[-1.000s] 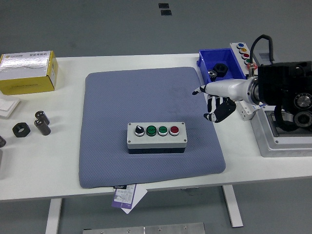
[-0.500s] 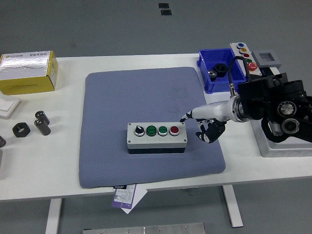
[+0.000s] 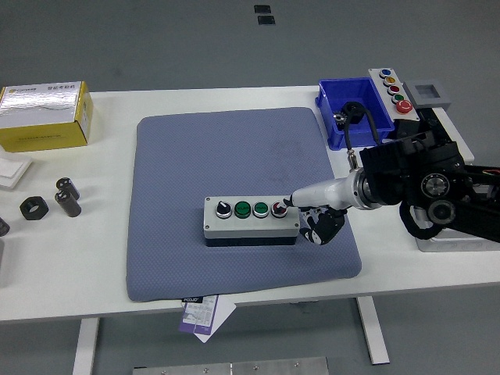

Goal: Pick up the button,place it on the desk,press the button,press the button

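Now we rest our right hand, index finger out, others curled, on the button box's red button at centre frame.

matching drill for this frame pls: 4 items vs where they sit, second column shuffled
Things:
1. button box
2. blue bin
3. yellow box
4. right hand

Places:
A. table's far left
B. at the red button, index finger out
C. middle of the grey mat
D. past the mat's far right corner

Pairs: 1-C, 2-D, 3-A, 4-B
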`<control>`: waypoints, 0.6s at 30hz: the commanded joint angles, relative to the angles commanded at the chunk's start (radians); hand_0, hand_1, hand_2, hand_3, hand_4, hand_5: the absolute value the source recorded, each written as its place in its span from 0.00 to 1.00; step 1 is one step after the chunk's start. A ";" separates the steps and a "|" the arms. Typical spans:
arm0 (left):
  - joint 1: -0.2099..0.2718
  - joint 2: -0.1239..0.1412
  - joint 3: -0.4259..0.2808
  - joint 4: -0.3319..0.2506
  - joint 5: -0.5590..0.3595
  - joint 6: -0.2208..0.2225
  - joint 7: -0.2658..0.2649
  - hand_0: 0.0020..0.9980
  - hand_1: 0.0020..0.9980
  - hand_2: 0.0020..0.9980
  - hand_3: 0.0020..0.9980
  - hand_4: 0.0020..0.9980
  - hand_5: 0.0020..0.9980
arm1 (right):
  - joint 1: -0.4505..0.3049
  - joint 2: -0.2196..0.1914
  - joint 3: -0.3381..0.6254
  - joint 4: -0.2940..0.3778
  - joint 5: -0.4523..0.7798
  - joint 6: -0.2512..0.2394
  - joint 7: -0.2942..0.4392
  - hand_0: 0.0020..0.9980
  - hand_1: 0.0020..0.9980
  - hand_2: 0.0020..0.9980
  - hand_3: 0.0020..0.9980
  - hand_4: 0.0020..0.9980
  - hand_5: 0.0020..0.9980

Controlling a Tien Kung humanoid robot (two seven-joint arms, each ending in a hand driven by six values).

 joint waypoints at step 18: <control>0.001 -0.001 0.000 -0.001 -0.001 0.000 0.000 0.69 0.63 0.55 0.59 0.66 0.20 | -0.004 0.007 0.022 -0.049 0.002 0.006 0.000 0.03 0.24 0.30 1.00 0.29 0.04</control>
